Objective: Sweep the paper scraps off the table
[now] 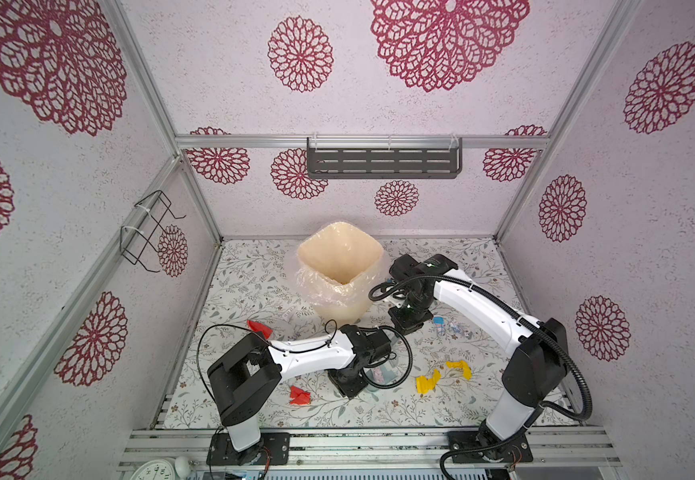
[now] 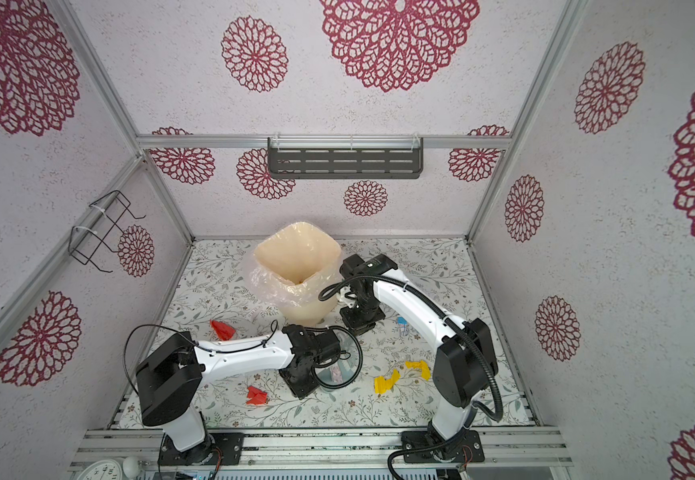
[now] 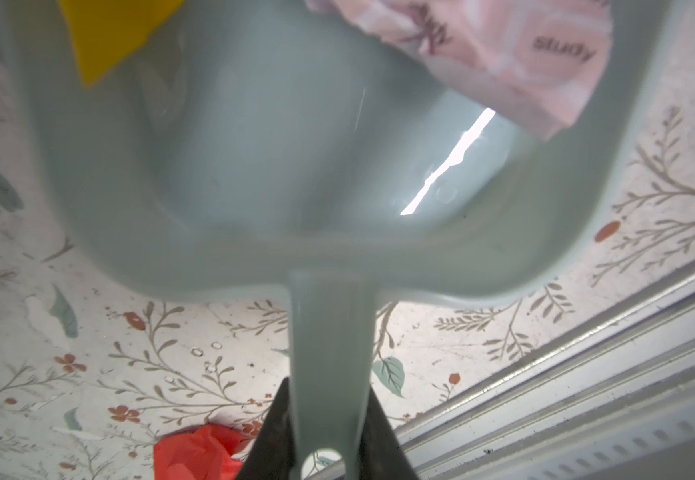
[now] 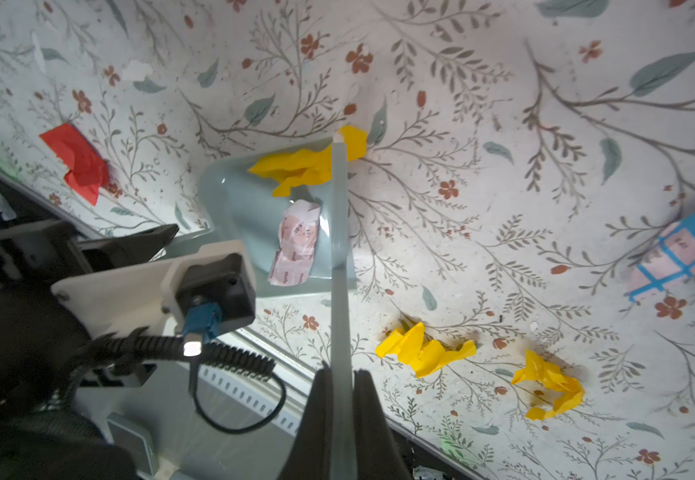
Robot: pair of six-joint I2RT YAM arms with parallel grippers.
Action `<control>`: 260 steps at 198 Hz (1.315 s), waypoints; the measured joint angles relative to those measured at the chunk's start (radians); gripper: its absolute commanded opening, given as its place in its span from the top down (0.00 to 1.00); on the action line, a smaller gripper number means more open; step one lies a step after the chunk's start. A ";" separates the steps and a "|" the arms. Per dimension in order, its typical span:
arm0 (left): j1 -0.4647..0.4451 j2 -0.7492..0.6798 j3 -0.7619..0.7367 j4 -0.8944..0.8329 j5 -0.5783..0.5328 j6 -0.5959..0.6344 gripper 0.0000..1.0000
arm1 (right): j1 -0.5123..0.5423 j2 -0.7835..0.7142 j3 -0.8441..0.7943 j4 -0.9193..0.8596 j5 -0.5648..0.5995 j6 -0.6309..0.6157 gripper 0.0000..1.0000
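Note:
My left gripper [image 3: 329,399] is shut on the handle of the pale blue dustpan [image 3: 337,166], which lies on the table [image 1: 246,270] under the left wrist. In the pan are a yellow paper scrap [image 4: 300,166] and a pink-printed white one [image 4: 295,245]. My right gripper [image 4: 342,374] is shut on a thin pale brush [image 4: 339,249], whose far end reaches the pan's mouth beside the yellow scrap. Loose on the table are two red scraps [image 1: 259,328] [image 1: 299,395], two yellow scraps [image 1: 427,382] [image 1: 460,368] and blue-and-white printed bits [image 1: 445,326].
A cream bin [image 1: 339,253] lined with clear plastic stands at the back middle, just behind both wrists. An aluminium rail [image 1: 379,440] runs along the table's front edge. A dark shelf [image 1: 383,160] hangs on the back wall and a wire rack [image 1: 146,232] on the left wall.

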 measured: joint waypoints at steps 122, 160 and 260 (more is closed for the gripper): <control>0.008 0.007 0.011 0.000 -0.022 0.023 1.00 | -0.053 -0.131 -0.037 -0.047 0.023 0.013 1.00; 0.011 0.022 0.029 0.002 -0.037 0.044 1.00 | -0.070 -0.073 -0.009 -0.047 0.093 0.008 1.00; 0.024 0.064 0.065 0.011 -0.045 0.102 1.00 | -0.064 0.106 0.138 -0.088 0.114 -0.056 1.00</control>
